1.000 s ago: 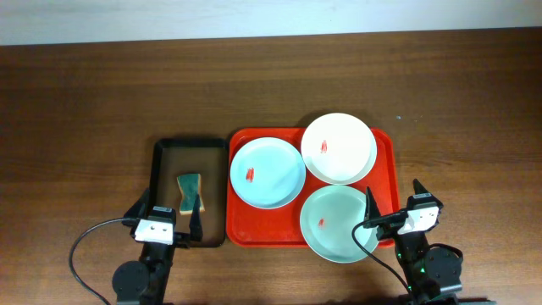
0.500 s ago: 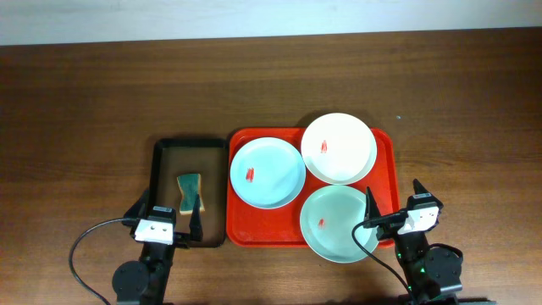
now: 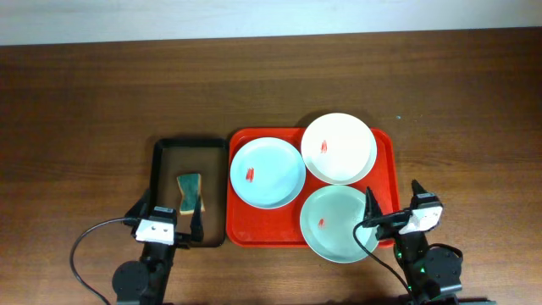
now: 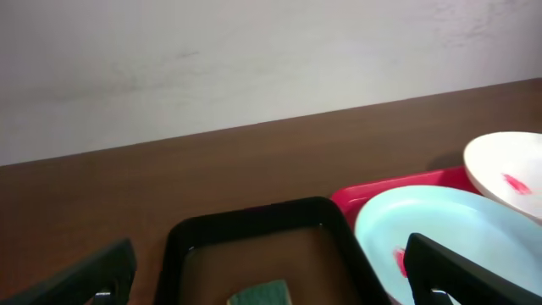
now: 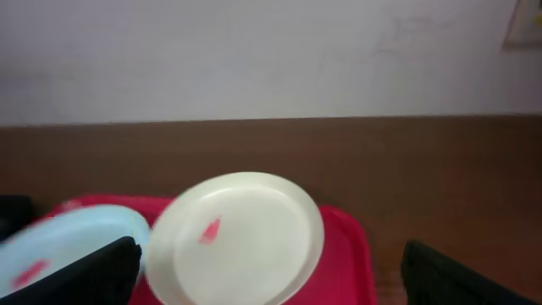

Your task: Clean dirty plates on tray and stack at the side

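The red tray (image 3: 385,146) holds three plates, each with a small red smear: a white one (image 3: 339,148) at the back right, a pale blue one (image 3: 268,172) on the left, and a pale green one (image 3: 339,223) overhanging the front rim. My left gripper (image 3: 168,213) stands open at the near end of a black tray, with nothing between its fingers. My right gripper (image 3: 395,202) is open too, by the red tray's front right corner, beside the green plate. The right wrist view shows the white plate (image 5: 237,237) and blue plate (image 5: 68,246) ahead of the jaws.
A black tray (image 3: 161,169) with a brown floor sits left of the red tray, and a green and yellow sponge (image 3: 189,191) lies in it. In the left wrist view the sponge (image 4: 262,294) is just ahead of the open jaws. A black cable (image 3: 85,246) loops at the front left.
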`<state>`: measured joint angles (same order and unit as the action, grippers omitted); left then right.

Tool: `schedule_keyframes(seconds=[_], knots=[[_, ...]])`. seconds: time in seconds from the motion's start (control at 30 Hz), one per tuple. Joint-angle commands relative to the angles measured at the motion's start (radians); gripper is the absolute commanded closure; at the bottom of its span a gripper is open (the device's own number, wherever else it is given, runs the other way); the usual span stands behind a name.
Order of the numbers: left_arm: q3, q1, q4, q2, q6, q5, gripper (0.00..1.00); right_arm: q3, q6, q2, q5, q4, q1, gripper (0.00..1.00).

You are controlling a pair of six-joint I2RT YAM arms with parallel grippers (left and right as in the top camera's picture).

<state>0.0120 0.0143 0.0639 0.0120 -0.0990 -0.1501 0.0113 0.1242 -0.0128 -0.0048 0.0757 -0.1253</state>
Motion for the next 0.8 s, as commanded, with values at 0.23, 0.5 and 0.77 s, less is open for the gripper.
schedule_keyframes(seconds=[0.23, 0.5, 0.77], knots=[[0.037, -0.004, 0.039, 0.000, 0.028, -0.281, 0.01, 0.033, 0.296, -0.010, -0.055, 0.047, 0.001, 0.01], [0.623, -0.004, 0.417, 0.330, 0.030, -0.274, 0.01, 0.638, 0.224, -0.323, -0.055, 0.526, 0.001, 0.02], [1.410, -0.004, 1.131, 1.076, 0.015, -0.277, 0.01, 1.054, 0.224, -0.863, -0.196, 0.926, 0.002, 0.02]])
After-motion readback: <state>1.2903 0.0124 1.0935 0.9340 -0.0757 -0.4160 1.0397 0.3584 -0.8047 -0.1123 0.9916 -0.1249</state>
